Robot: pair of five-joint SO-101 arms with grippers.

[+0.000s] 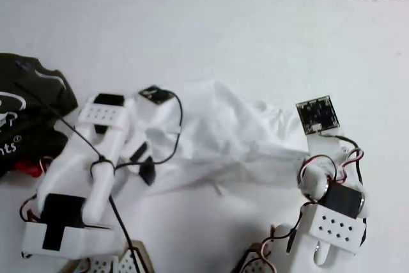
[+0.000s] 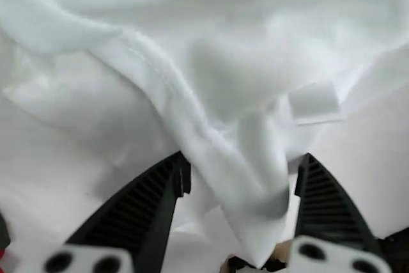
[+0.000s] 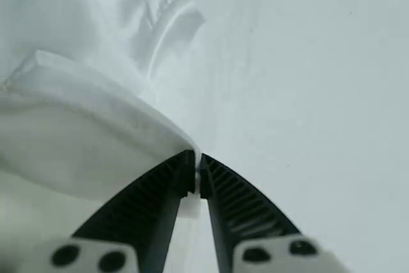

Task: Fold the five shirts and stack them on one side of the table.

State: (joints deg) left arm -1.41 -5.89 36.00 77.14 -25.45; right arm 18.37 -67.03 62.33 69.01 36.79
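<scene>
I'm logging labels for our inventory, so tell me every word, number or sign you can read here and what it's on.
On the dark shirt: white printed lettering, cut off at the picture's edge and blurred, only "nts" and an ® sign readable.
On the white shirt: no print to be seen.
On the small circuit board: markings too small to read.

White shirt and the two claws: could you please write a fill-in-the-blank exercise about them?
The left claw is ___ around a fold of the white shirt.
The right claw is ___ on the white shirt's edge.
The dark shirt lies on the white ___.
Missing words: open, shut, table.
</scene>
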